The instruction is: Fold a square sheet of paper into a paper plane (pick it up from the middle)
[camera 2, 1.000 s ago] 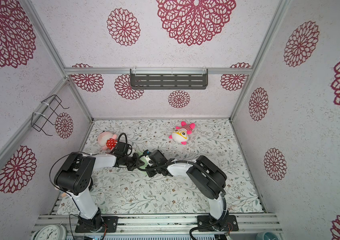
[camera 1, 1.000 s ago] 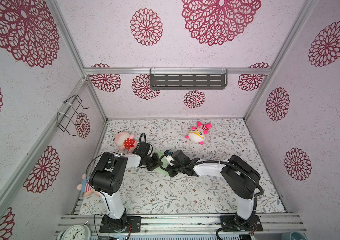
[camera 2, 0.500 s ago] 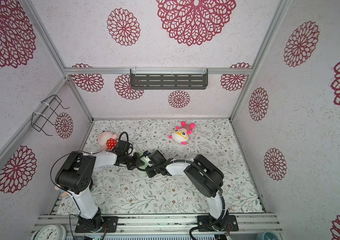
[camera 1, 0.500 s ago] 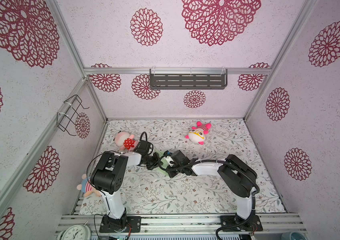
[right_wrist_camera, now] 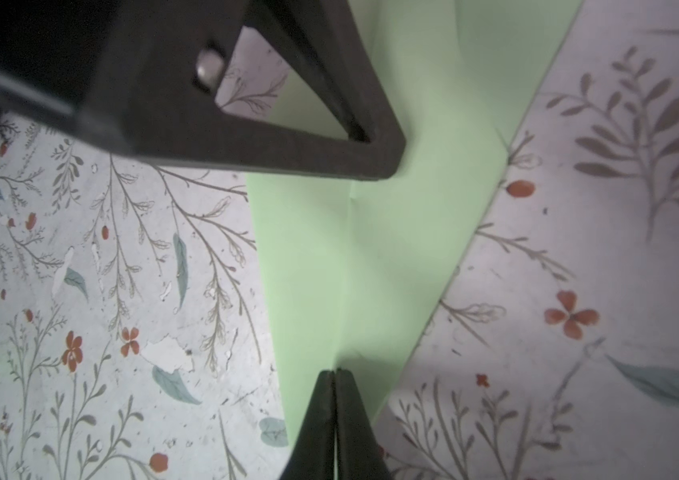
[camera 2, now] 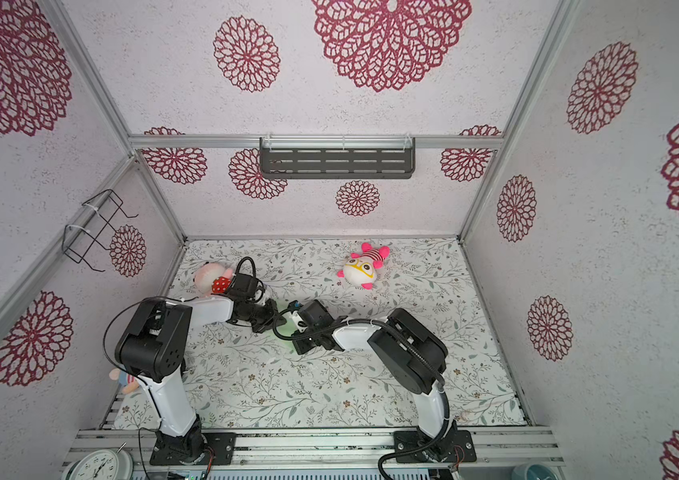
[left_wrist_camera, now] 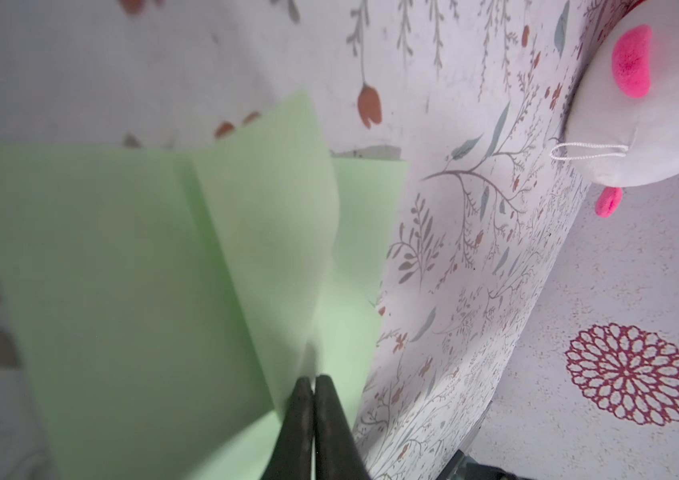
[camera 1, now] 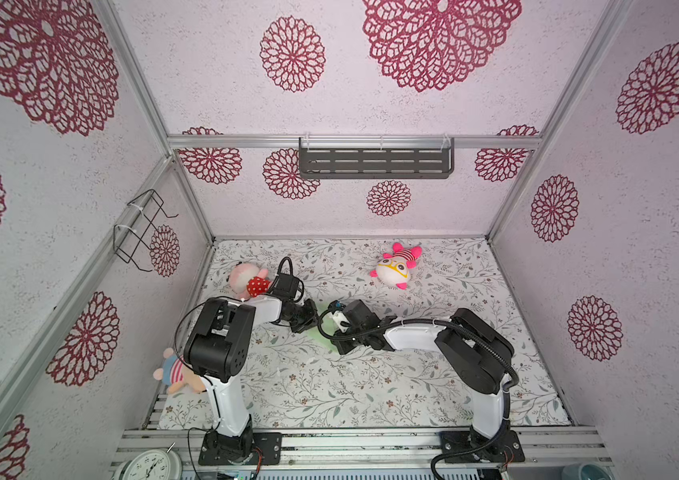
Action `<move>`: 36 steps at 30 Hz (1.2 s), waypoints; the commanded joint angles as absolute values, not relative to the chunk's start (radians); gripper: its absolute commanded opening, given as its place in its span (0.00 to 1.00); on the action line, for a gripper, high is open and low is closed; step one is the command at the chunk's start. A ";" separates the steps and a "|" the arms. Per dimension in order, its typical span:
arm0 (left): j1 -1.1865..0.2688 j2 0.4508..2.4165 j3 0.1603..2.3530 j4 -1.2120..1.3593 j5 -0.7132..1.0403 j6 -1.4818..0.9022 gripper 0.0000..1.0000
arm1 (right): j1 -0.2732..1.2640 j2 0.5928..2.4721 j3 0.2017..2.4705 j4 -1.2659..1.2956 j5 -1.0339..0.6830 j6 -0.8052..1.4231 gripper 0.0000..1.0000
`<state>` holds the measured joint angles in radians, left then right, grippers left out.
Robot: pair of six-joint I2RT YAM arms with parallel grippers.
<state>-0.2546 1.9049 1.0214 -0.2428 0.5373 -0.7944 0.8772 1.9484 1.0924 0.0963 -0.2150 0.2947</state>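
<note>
The square sheet of paper [camera 1: 321,335] [camera 2: 285,330] is pale green. It lies partly folded mid-table between my two grippers, mostly hidden under them in both top views. In the left wrist view the paper [left_wrist_camera: 121,270] shows straight creases and a raised flap that runs into my left gripper [left_wrist_camera: 313,379] [camera 1: 309,329], which is starting to open. In the right wrist view the paper [right_wrist_camera: 371,257] looks narrow, and its centre crease leads into my right gripper [right_wrist_camera: 334,371] [camera 1: 337,344], shut on that ridge. The left gripper's tip [right_wrist_camera: 375,162] rests on the paper just ahead.
A white and pink plush [camera 1: 396,268] [left_wrist_camera: 662,104] lies at the back right. A pink plush with a red spotted top [camera 1: 248,282] sits behind the left arm, and a striped plush [camera 1: 175,372] lies at the front left edge. A clock [camera 1: 150,467] stands off the mat.
The right gripper has stayed pinched together over the paper, while the left has started to open. The right arm has barely moved.
</note>
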 commanded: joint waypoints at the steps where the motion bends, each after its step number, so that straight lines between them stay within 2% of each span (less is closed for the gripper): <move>1: -0.243 1.933 1.047 -0.255 0.537 -0.748 0.09 | 0.864 1.967 1.058 0.003 -0.201 0.314 0.08; 22: -0.126 1.992 0.946 -0.100 0.532 -0.700 0.15 | 0.860 2.001 1.066 -0.080 -0.219 0.342 0.08; 36: -0.081 2.011 1.034 -0.201 0.379 -0.639 0.15 | 0.859 1.990 1.054 -0.083 -0.214 0.341 0.09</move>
<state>-0.1104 1.9648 1.0306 -0.1043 0.5793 -0.6975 0.8661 1.9514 1.0935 0.0841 -0.2401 0.3191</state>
